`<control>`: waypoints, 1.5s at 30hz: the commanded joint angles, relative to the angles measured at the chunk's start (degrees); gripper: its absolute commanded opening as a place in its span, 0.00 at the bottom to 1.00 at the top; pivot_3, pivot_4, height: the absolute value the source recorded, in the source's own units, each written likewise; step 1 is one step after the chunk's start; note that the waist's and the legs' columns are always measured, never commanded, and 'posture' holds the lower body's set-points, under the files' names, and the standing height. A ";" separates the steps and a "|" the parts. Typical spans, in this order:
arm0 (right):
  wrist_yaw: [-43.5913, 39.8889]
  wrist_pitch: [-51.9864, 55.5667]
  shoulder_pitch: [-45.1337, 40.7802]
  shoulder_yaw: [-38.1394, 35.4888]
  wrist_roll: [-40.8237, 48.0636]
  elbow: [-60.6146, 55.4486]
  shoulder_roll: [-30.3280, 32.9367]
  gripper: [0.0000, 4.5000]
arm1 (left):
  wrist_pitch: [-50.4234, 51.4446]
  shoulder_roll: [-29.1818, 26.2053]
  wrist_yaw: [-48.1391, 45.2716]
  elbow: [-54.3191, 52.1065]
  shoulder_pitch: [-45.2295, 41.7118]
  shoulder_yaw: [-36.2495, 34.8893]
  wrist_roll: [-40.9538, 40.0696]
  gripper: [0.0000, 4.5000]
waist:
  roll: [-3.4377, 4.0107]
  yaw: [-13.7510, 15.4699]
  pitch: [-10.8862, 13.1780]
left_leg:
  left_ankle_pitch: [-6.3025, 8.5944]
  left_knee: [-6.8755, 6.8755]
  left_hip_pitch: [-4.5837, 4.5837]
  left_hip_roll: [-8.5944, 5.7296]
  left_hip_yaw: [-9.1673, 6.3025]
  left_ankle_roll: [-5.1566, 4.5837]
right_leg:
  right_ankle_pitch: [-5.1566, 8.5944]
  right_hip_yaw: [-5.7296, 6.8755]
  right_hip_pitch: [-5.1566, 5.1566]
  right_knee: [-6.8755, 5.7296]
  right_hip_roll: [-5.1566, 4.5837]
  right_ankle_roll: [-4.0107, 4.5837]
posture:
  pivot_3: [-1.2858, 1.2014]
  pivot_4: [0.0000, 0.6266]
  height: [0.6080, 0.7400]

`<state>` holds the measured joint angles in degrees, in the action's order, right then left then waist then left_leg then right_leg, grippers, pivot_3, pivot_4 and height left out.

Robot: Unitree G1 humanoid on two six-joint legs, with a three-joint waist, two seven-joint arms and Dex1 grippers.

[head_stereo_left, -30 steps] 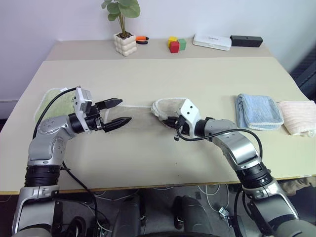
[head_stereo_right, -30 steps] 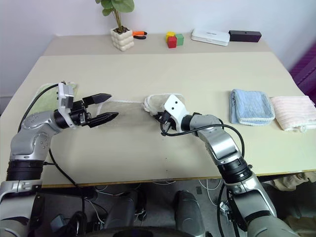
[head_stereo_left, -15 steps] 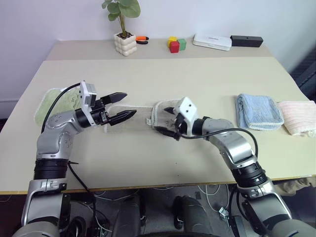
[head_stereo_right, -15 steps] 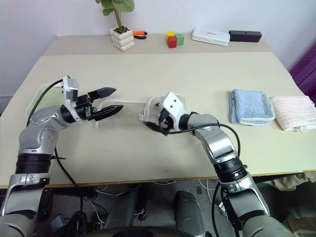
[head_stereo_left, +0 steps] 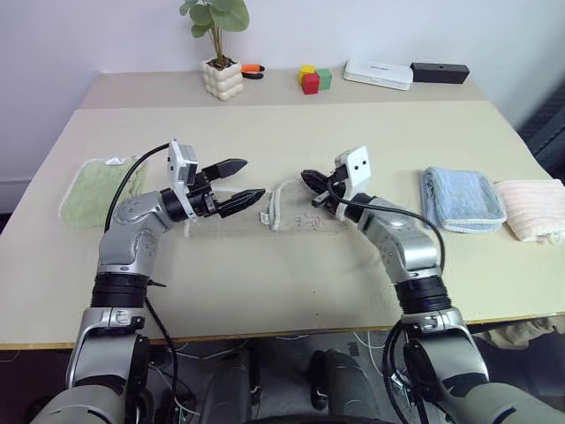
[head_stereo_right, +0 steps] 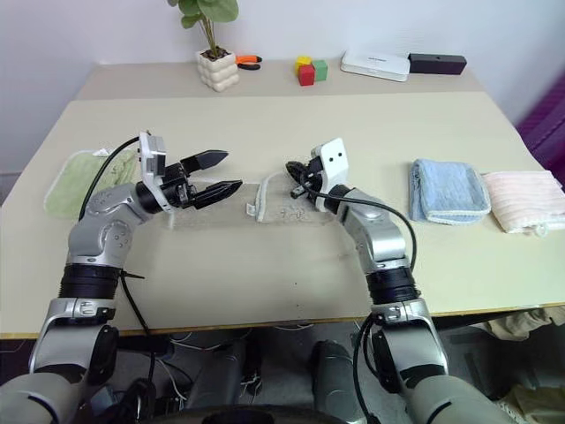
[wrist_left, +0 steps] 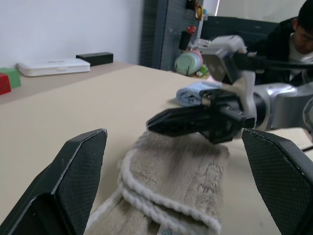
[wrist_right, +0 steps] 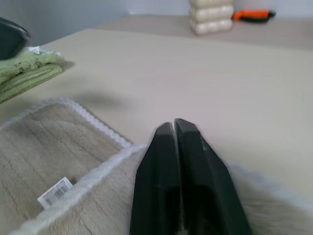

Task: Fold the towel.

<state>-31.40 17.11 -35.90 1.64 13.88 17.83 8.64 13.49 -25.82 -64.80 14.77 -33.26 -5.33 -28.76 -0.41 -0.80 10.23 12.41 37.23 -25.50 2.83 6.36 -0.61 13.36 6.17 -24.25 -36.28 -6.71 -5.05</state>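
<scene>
Beige-tan terry cloth, the towel [head_stereo_left: 296,205] with its whitish scalloped trim, is seen lying at the middle of the pale tabletop [head_stereo_left: 291,132], between the two grippers. It is partly folded: one end has been doubled back over the other, so a trimmed edge faces the left gripper [head_stereo_left: 240,180] and a small white label [wrist_right: 55,192] is exposed on the lower layer. The layers are not squared up, and the edges look loosely stacked. The left gripper is held just beside the trimmed edge with its black fingers spread wide, probably to receive or pin the doubled end. The right gripper [head_stereo_left: 311,177] is poised just over the towel's far edge with its fingers pressed together and nothing seen between them, apparently after letting the cloth drop.
</scene>
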 commanded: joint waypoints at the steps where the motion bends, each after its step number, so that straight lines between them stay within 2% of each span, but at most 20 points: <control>1: 1.22 -6.56 -1.32 1.04 -3.98 7.03 0.37 0.01 | 0.87 -1.60 -0.21 -3.82 1.50 -1.03 -0.98 1.00 | 0.00 0.00 0.00 | 0.00 0.00 0.01 0.00 0.00 0.00 | 0.00 0.00 0.00 0.00 0.00 0.00 | 0.52 0.24 1.00; 6: 2.01 -11.43 0.15 3.28 -8.62 15.22 1.18 0.01 | 4.58 -3.59 0.52 -8.79 5.71 -2.44 -3.17 1.00 | -0.01 -0.21 -0.02 | 0.00 -0.02 0.02 0.01 -0.01 0.01 | 0.00 0.00 0.00 0.00 0.00 0.00 | 0.52 0.24 1.00; 12: 0.92 -13.35 0.52 4.58 -9.90 16.18 0.35 0.01 | 13.51 -3.87 6.68 -19.13 14.22 -4.76 -8.54 1.00 | -0.01 -0.20 -0.06 | 0.00 -0.01 0.15 0.05 -0.15 0.01 | 0.00 0.00 0.16 0.00 -0.01 0.00 | 0.52 0.24 1.00; 15: 0.20 -13.76 -0.06 4.48 -9.64 15.78 0.23 0.18 | 18.37 -3.14 11.54 -23.70 18.18 -6.48 -11.77 1.00 | -0.01 -0.26 -0.06 | 0.01 -0.01 0.15 0.06 -0.25 0.01 | 0.00 -0.01 0.17 0.00 -0.02 0.00 | 0.52 0.24 1.00; 17: 0.73 -14.31 -0.27 4.20 -9.87 15.07 0.37 0.39 | 21.50 -2.27 14.93 -26.11 20.03 -8.03 -14.62 1.00 | -0.01 -0.20 -0.06 | 0.00 -0.01 0.16 0.07 -0.29 0.01 | 0.01 0.00 0.17 -0.01 -0.01 0.01 | 0.52 0.24 1.00; 21: -1.18 -12.04 -1.19 3.02 -7.70 9.61 1.29 0.83 | 31.92 0.20 24.26 -31.99 24.77 -11.99 -25.74 1.00 | -0.01 -0.25 -0.05 | 0.00 -0.01 0.15 0.07 -0.31 0.01 | 0.00 -0.01 0.17 -0.01 -0.04 0.01 | 0.52 0.24 1.00; 23: -2.61 -9.02 -1.40 2.44 -6.04 5.70 1.89 0.98 | 36.16 1.07 28.89 -34.29 27.51 -12.63 -29.67 1.00 | 0.03 -0.18 -0.03 | 0.00 -0.01 0.14 0.08 -0.31 0.01 | 0.00 -0.03 0.15 -0.02 -0.06 0.01 | 0.52 0.24 1.00; 27: -3.56 -4.48 -1.39 2.08 -4.76 0.27 3.28 0.98 | 36.77 2.05 33.12 -37.10 31.30 -12.07 -29.97 1.00 | 0.04 0.04 -0.03 | 0.01 -0.01 0.13 0.06 -0.32 0.01 | 0.00 -0.01 0.13 -0.02 -0.05 0.01 | 0.52 0.24 1.00; 29: -4.16 -1.96 -1.75 1.07 -3.24 -2.44 4.02 0.98 | 37.46 3.41 35.83 -36.77 31.48 -13.45 -32.86 1.00 | 0.04 0.25 -0.03 | 0.01 0.00 0.12 0.04 -0.33 0.02 | 0.01 0.01 0.13 -0.02 -0.05 0.02 | 0.52 0.24 1.00; 36: -19.37 1.56 1.03 -0.39 4.02 -15.76 16.13 0.98 | 37.97 6.90 48.62 -41.47 37.25 -15.52 -37.79 1.00 | 0.05 0.13 -0.02 | 0.05 -0.06 0.08 0.03 -0.32 -0.03 | 0.01 0.00 0.10 0.08 -0.07 0.02 | 0.52 0.24 1.00; 38: -22.38 3.39 2.29 -1.12 5.83 -17.98 19.69 0.98 | 37.21 9.38 53.55 -41.75 38.80 -16.60 -41.59 1.00 | 0.04 0.23 -0.02 | 0.05 -0.05 0.09 0.04 -0.32 -0.03 | 0.01 0.01 0.10 0.09 -0.06 0.02 | 0.52 0.24 1.00; 42: -25.86 5.70 4.27 -1.82 7.93 -20.96 24.59 0.98 | 34.83 12.54 61.95 -40.19 38.62 -18.68 -44.43 1.00 | 0.02 0.29 -0.02 | 0.06 0.02 0.09 0.04 -0.36 -0.03 | 0.03 0.01 0.13 0.10 -0.08 0.06 | 0.52 0.24 1.00; 45: -25.55 6.19 4.83 -2.20 8.07 -20.94 25.78 0.98 | 31.90 13.64 65.40 -37.58 36.12 -19.48 -42.88 1.00 | 0.02 0.33 -0.02 | 0.06 0.03 0.09 0.03 -0.35 -0.03 | 0.10 0.01 0.13 0.11 -0.07 0.18 | 0.52 0.24 1.00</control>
<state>-56.86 23.32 -30.89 1.26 20.96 -0.94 33.80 47.62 -12.52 -1.27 -23.27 3.99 -23.52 -71.41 -0.39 -0.47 10.20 12.46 37.26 -25.41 2.85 6.01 -0.64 13.46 6.17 -24.12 -36.17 -6.78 -4.86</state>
